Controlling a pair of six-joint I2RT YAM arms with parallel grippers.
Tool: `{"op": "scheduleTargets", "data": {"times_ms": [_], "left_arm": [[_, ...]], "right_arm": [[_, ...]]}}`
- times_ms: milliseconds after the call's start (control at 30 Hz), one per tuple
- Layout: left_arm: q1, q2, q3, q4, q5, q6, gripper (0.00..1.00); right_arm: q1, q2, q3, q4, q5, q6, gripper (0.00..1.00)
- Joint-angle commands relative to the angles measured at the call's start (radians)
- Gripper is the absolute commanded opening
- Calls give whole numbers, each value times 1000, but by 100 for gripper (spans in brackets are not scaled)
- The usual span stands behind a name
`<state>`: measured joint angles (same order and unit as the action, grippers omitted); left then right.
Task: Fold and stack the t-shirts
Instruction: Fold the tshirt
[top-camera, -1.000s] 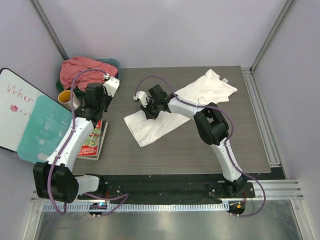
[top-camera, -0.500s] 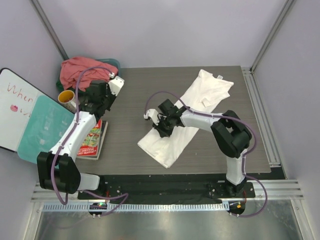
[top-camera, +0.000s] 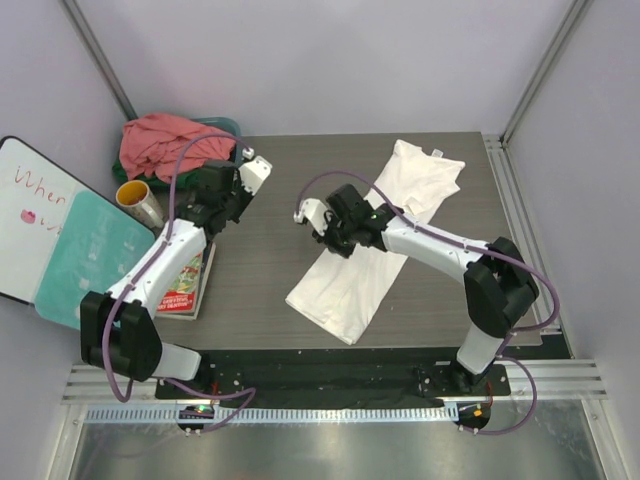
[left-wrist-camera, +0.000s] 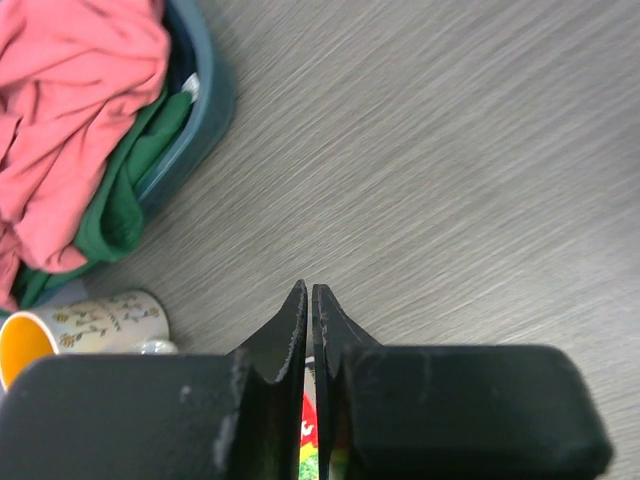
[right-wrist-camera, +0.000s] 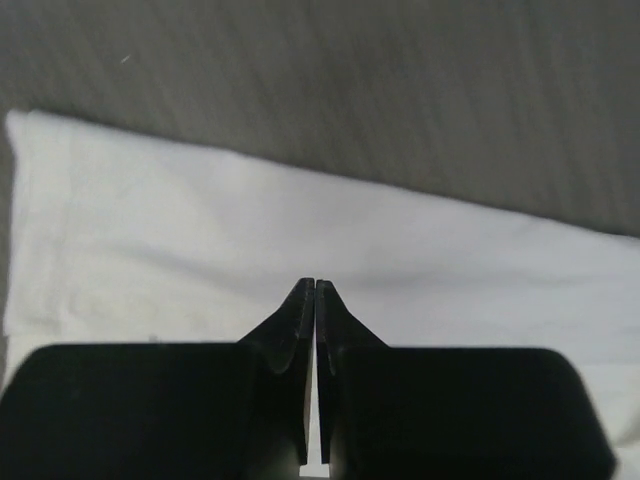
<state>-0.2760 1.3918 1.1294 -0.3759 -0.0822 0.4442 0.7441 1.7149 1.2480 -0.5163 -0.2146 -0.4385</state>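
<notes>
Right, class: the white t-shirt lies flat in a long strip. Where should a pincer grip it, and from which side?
Probably the near short edge of the white t-shirt, at a corner, coming from the near side: it lies flat and narrow, so that free end could fold up over the far half.

The white t-shirt (top-camera: 350, 285) lies flat on the worktop (top-camera: 260, 290), folded lengthwise into a long narrow strip; it runs on a slant from the far right, where its wider end sits, to the near middle, where its squared-off end lies; the right wrist view shows its cloth (right-wrist-camera: 300, 225) smooth, with one straight edge against the dark wood; the salmon-pink t-shirt (top-camera: 160, 142) is a crumpled heap in the teal basin (top-camera: 230, 127) at the far left corner; the dark green t-shirt (left-wrist-camera: 130, 190) is bunched beneath it, spilling over the basin's rim.
</notes>
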Motion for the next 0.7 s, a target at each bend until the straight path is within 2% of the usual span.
{"op": "scheduleTargets", "data": {"times_ms": [0,100,233,267,433,667], "left_arm": [[-45,12,30,5,-4,17,4],[-63,26,44,-1,-17,37,1],[-65,39,61,-5,13,97,0],[-65,41,50,2,25,115,0],[-65,68,46,68,122,160,0],[-65,213,139,91,114,136,0]], "right_arm": [[-17,-22,126,235,350,-12,1],[-87,41,140,399,542,-43,1],[-219,158,221,481,702,-19,1],[-265,181,241,486,722,-17,1],[-341,296,298,572,767,-120,1],[-448,434,422,558,793,-124,1]]}}
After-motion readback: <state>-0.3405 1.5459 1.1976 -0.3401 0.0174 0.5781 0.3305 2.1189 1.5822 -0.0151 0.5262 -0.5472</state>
